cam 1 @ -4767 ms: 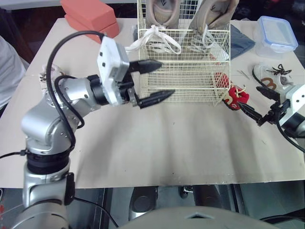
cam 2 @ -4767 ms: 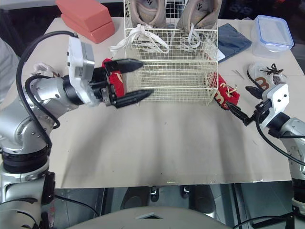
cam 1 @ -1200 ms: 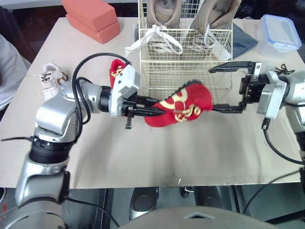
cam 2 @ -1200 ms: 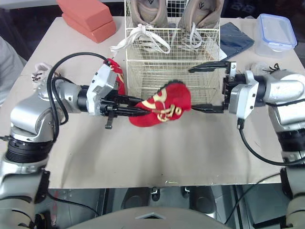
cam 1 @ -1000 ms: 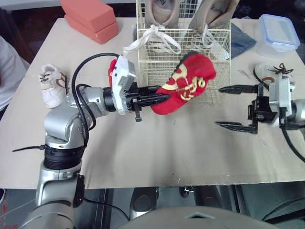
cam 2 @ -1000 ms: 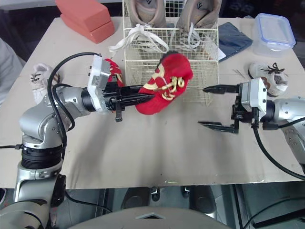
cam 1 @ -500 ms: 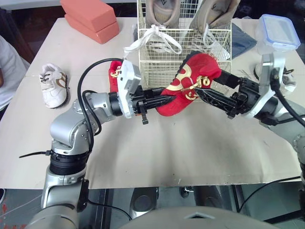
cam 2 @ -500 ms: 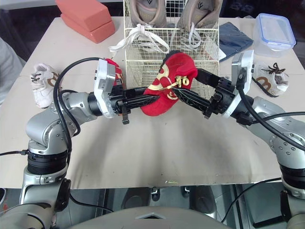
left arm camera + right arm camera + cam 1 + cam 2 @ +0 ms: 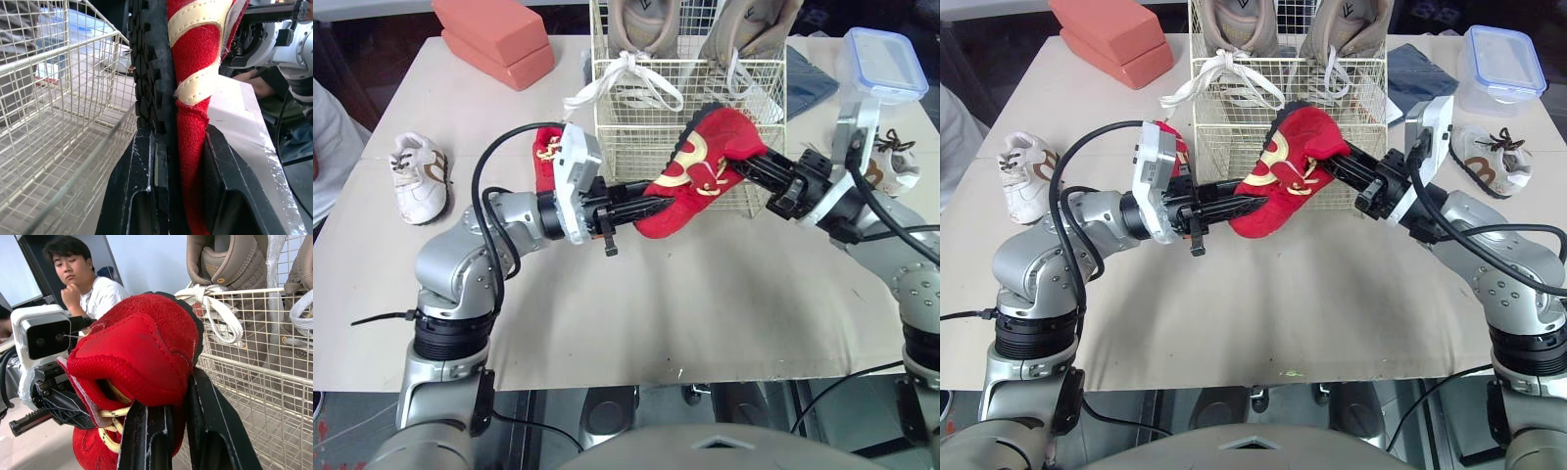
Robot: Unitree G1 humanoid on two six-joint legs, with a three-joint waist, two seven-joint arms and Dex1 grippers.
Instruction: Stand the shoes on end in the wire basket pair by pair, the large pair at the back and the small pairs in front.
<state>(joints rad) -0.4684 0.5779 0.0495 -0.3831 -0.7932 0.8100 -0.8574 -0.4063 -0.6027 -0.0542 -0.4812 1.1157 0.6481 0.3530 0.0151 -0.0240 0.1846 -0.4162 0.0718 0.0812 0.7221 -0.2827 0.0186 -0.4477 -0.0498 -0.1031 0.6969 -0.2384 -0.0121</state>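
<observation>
We see a beige table (image 9: 705,313), with a person (image 9: 93,289) beyond it. The left gripper (image 9: 641,204) clamps the red shoe (image 9: 700,176) from nine o'clock, and the right gripper (image 9: 1334,168) pinches it from three. The wire basket (image 9: 646,122) stands at twelve with tan shoes (image 9: 646,24) at its back. The second red shoe (image 9: 548,152) lies at ten, the white shoe (image 9: 419,176) far at nine.

L arm (image 9: 450,269) & R arm (image 9: 915,289): silver rounded joint shells, black rings btw segments. Black cable (image 9: 521,128) loops at frame left. White boxy wrist cam (image 9: 576,181) each side. Black tapered fingers (image 9: 636,204).
</observation>
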